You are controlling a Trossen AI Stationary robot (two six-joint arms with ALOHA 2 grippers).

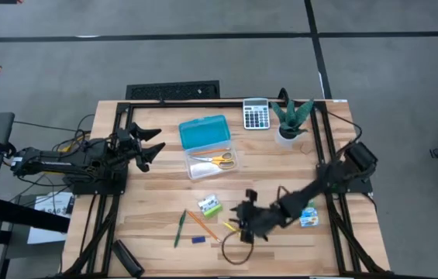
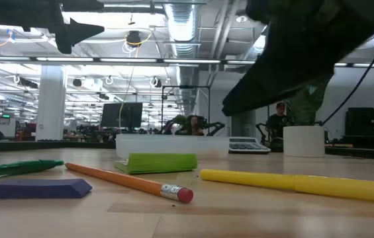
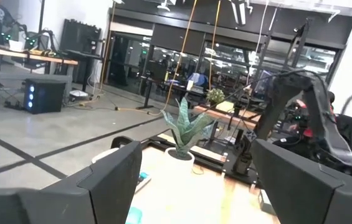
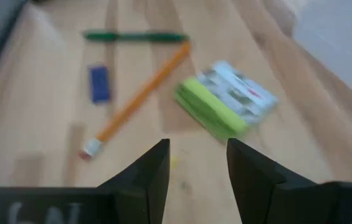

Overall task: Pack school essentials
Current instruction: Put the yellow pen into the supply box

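Observation:
My right gripper (image 1: 243, 222) (image 4: 197, 165) is open and hovers low over the near middle of the table, above a yellow marker (image 1: 230, 227) (image 2: 292, 182). Just left of it lie the green-white block (image 1: 209, 205) (image 4: 225, 99), an orange pencil (image 1: 201, 225) (image 4: 139, 93), a green pen (image 1: 180, 229) (image 4: 132, 37) and a small blue piece (image 1: 198, 240) (image 4: 99, 83). The green-blue packet (image 1: 308, 218) lies under the right arm. Yellow-handled scissors (image 1: 217, 160) lie in the clear tray of a pencil case (image 1: 212, 164). My left gripper (image 1: 150, 146) (image 3: 194, 186) waits open over the table's left side.
The case's blue lid (image 1: 204, 130) lies open toward the far edge. A grey calculator (image 1: 256, 114) and a potted plant (image 1: 291, 120) stand at the far right. A cable loop (image 1: 234, 252) and a black object (image 1: 125, 258) lie near the near edge.

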